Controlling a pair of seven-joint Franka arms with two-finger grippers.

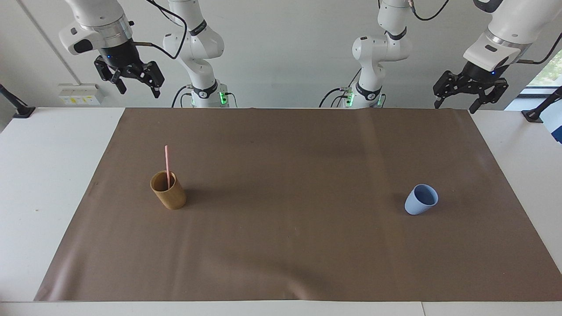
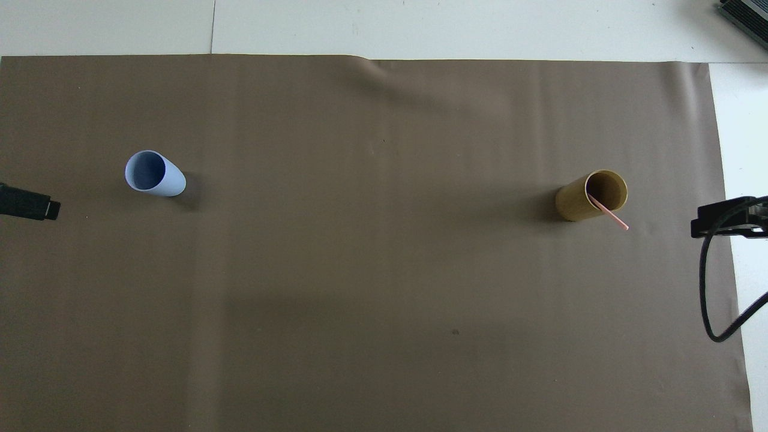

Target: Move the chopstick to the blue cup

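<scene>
One thin pale-pink chopstick [image 1: 167, 165] [image 2: 608, 212] stands slanted in a tan cylindrical cup [image 1: 169, 191] [image 2: 587, 196] toward the right arm's end of the brown mat. The blue cup [image 1: 420, 199] [image 2: 153, 173] stands upright and holds nothing, toward the left arm's end. My right gripper [image 1: 138, 88] hangs open and high toward the tan cup's end of the mat, holding nothing. Open as well, my left gripper [image 1: 455, 105] hangs high toward the blue cup's end with nothing in it. In the overhead view only a tip of each gripper shows at the sides.
A brown mat [image 1: 290, 245] [image 2: 372, 270] covers most of the white table [image 1: 44, 175]. A black cable [image 2: 711, 282] hangs from the right arm at the mat's side edge. A dark device [image 2: 747, 17] sits at the table's corner farthest from the robots.
</scene>
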